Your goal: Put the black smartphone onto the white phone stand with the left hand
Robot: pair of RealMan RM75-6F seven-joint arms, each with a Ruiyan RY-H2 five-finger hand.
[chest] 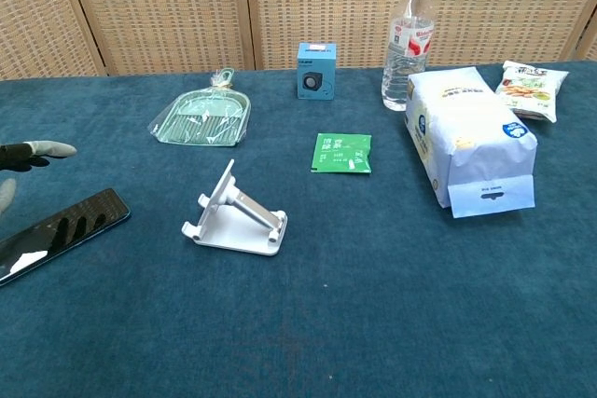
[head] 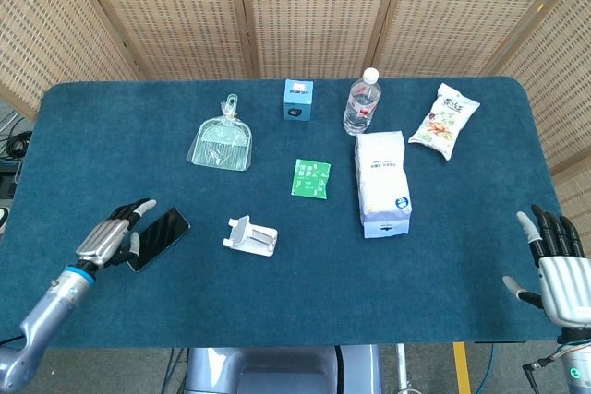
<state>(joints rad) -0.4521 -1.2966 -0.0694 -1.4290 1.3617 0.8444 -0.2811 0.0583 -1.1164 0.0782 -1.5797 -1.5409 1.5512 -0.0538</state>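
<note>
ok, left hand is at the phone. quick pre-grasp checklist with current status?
1. Left hand over the black smartphone: ok, fingers apart above its near end.
2. Phone gripped: not ok, it lies flat on the table.
3. White phone stand upright and empty: ok.
4. Path from phone to stand unobstructed: ok.
5. Finger contact with the phone: cannot tell.
6. Right hand out of the way: ok, at the table's right edge.

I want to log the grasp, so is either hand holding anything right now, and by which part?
Nothing is held. The left hand hovers open beside the black smartphone, which lies flat on the table; the right hand is open and empty.
</note>
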